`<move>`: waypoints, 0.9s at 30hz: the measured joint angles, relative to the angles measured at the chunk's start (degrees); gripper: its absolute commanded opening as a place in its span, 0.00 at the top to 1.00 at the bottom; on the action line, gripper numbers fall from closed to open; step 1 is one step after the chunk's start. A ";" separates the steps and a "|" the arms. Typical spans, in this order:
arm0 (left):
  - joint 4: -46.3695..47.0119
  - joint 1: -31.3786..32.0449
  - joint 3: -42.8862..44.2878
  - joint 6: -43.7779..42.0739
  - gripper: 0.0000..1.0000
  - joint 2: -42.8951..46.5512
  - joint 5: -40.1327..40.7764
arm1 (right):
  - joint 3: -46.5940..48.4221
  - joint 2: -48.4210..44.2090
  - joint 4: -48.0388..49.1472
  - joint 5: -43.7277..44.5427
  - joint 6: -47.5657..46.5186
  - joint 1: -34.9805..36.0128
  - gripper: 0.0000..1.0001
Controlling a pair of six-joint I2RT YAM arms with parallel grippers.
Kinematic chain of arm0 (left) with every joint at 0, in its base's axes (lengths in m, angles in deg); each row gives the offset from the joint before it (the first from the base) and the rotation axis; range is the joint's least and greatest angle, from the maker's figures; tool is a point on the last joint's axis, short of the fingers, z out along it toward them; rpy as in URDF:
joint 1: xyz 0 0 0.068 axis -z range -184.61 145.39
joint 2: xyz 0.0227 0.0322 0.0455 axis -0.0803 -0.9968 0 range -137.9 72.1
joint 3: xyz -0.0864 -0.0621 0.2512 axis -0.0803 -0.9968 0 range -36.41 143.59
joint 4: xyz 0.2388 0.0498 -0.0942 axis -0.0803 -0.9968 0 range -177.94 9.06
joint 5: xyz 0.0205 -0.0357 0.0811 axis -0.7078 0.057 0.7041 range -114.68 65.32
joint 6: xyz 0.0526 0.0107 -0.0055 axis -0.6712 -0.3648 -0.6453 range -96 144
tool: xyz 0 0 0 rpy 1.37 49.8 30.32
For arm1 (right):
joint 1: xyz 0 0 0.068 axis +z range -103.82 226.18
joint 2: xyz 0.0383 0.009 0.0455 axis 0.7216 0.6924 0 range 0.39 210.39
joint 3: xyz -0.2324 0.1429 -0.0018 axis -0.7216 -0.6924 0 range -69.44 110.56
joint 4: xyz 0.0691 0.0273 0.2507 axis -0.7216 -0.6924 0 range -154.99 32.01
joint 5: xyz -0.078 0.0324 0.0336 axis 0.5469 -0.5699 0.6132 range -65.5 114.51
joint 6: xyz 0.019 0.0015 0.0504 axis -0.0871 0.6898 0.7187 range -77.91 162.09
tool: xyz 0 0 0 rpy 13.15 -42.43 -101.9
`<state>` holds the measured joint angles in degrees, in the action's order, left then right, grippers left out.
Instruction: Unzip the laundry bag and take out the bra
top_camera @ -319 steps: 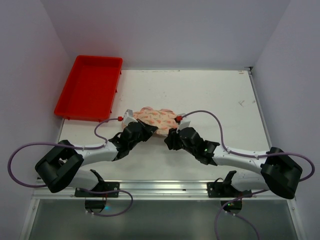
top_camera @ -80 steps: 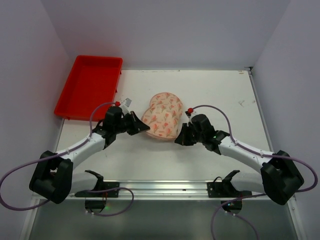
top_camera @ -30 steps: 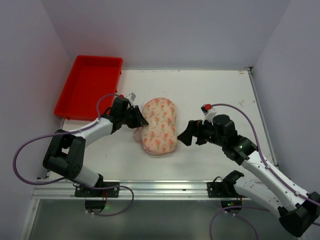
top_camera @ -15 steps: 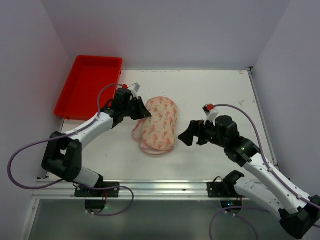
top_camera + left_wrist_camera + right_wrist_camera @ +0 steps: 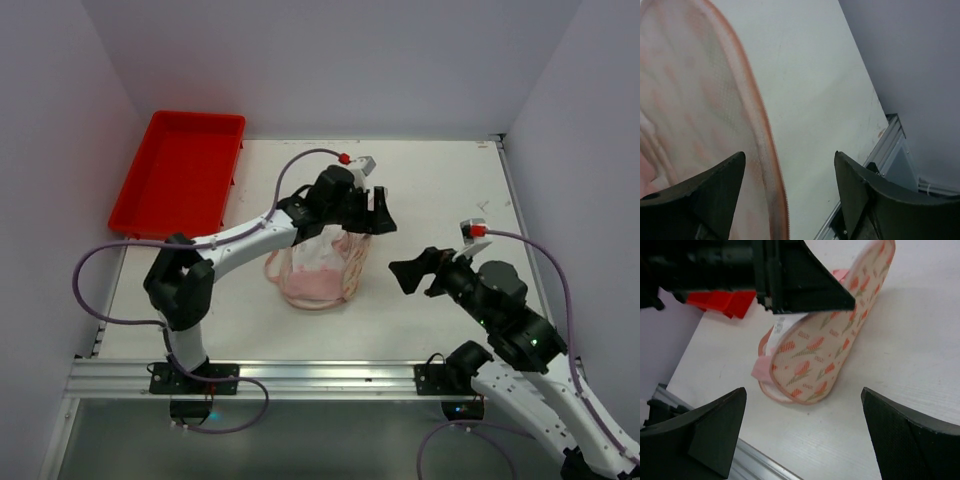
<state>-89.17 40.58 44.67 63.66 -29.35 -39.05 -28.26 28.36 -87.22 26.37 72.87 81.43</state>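
Observation:
The laundry bag (image 5: 318, 268) lies mid-table, cream with an orange-pink print. Its upper half (image 5: 832, 347) stands lifted on edge, and the unzipped pink rim and zipper teeth (image 5: 762, 125) run between my left fingers. Pale pink fabric of the bra (image 5: 761, 368) pokes out at the bag's left end, and a strap loop (image 5: 270, 266) shows beside the bag. My left gripper (image 5: 372, 212) (image 5: 790, 190) hovers open at the bag's far right edge, holding nothing. My right gripper (image 5: 420, 270) (image 5: 805, 440) stands wide open to the right of the bag, apart from it.
A red tray (image 5: 180, 175) sits at the back left corner, also seen in the right wrist view as the red tray (image 5: 720, 302). The table's aluminium front rail (image 5: 320, 378) runs along the near edge. White walls close in the left, back and right sides.
My left gripper swept right along the bag's far edge and opened. The bag's upper half has risen and the bag gapes. My right arm drew back to the right.

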 measured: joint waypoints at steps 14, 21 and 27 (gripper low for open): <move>-0.22 5.49 9.42 -0.02 0.00 -10.25 4.42 | 1.55 -16.44 -3.58 13.99 -1.86 0.00 0.01; -0.70 -0.90 1.36 0.24 0.03 -3.06 8.66 | 1.55 -12.87 -1.70 12.02 -3.41 0.00 0.01; -3.10 -11.98 -10.32 -0.09 0.15 9.99 11.69 | 1.53 1.97 2.86 8.17 -2.99 0.00 0.01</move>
<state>-92.27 28.61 34.35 63.57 -19.36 -27.36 -26.73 30.32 -84.36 34.55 69.88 81.43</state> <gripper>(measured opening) 0.894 0.985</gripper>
